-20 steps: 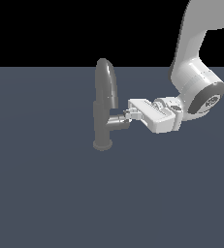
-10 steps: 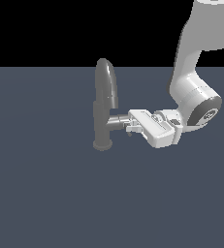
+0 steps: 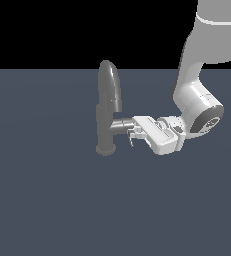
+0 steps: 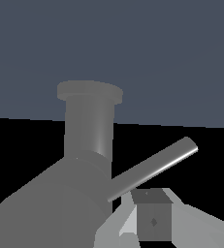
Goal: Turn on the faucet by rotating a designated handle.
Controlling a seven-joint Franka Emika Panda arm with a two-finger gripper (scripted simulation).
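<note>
The grey faucet (image 3: 109, 107) stands upright, with an arched spout, a round base and a short side stub (image 3: 122, 124) pointing to the exterior view's right. The handle (image 4: 154, 167) is a thin grey lever sticking out from the stub. In the exterior view it is a small dark sliver (image 3: 131, 141) under the stub's end. My gripper (image 3: 133, 135) is at the stub's end, with its fingertips (image 4: 152, 220) right beside the lever. The fingers look pressed together, with nothing held between them. Whether they touch the lever is unclear.
A flat dark blue-grey floor (image 3: 47, 200) stretches all around the faucet. My white arm (image 3: 197, 107) comes down from the exterior view's upper right.
My gripper has dropped lower along the end of the side stub and the wrist has sunk with it. The faucet body has not moved.
</note>
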